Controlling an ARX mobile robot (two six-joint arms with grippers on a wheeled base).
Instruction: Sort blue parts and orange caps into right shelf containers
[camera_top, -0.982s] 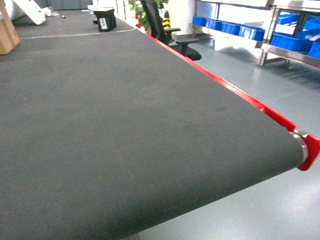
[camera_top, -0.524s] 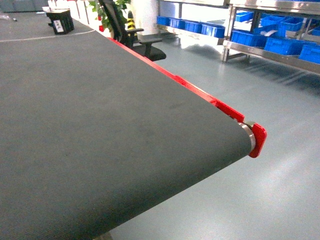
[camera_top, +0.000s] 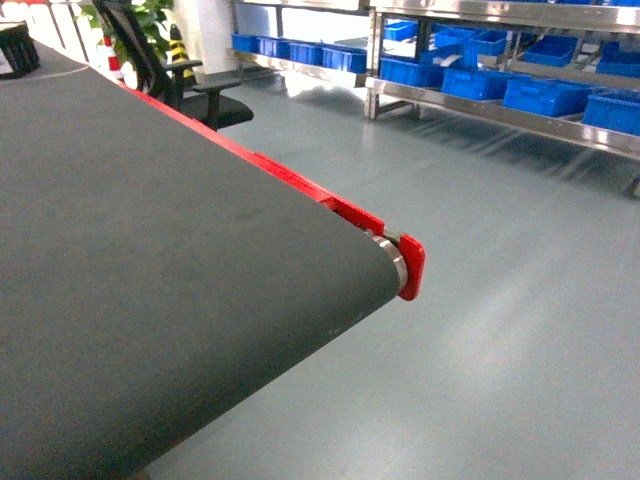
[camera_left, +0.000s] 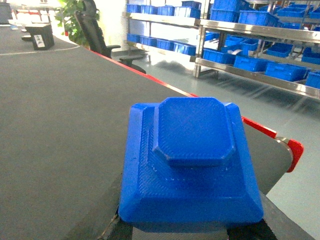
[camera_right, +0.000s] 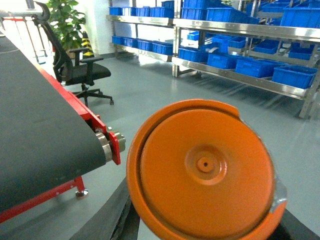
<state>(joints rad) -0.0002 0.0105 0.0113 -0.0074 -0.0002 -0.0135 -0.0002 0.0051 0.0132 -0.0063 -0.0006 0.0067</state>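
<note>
Head view swings right since a second ago: the worktop's (camera_top: 150, 270) red end cap (camera_top: 411, 266) slides from the right edge toward centre, and the shelf racks (camera_top: 500, 100) with blue crates (camera_top: 545, 95) now fill the upper right, across open grey floor (camera_top: 500, 330). No arm or tool shows in the head view. Left wrist view: the blue part (camera_left: 187, 160) fills the foreground, a stepped block with an octagonal raised top, layered print lines on its faces, sitting just above the dark tool bodies at the bottom edge; the left tool's fingertips are hidden under it, so I cannot tell how far they stand apart, only that the part appears carried there. Judged stiff, light, slightly grippy from the ridged surface; the flat lower skirt sides look the best hold. Right wrist view: the orange cap (camera_right: 202, 172) faces the camera, a round disc with a raised rim and small centre dimple, hiding the right tool likewise; spread not visible. Judged rigid, light, smoother, so prone to slip; grip across the rim. Office chair (camera_right: 75, 65) and plant (camera_right: 65, 20) stand beyond the worktop's end.
</note>
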